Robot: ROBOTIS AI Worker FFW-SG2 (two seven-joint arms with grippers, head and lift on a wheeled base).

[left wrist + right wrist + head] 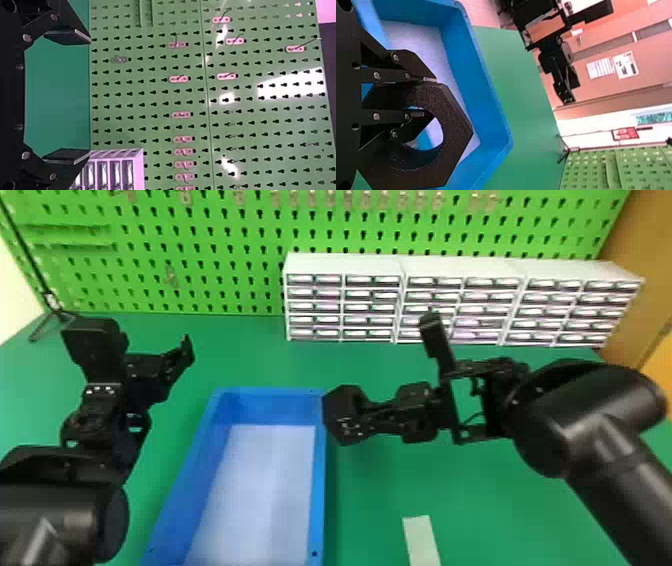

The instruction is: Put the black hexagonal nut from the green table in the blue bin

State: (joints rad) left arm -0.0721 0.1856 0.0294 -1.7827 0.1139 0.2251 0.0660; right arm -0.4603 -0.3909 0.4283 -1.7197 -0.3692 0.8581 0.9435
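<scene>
Near the bin's (318, 490) right rim, the right claw (426, 97) pinches the nut (455, 126) by one side, presumably for release inside; left claw (90, 97) spread.

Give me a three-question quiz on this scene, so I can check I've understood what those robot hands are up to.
1. True or false: the left gripper stands open, with nothing between its fingers.
2. The right gripper holds:
A) a drawer
B) the hexagonal nut
C) the pale strip
3. Fill in the colour: the bin has ____ walls.

Key: 1 true; 2 B; 3 blue.
</scene>
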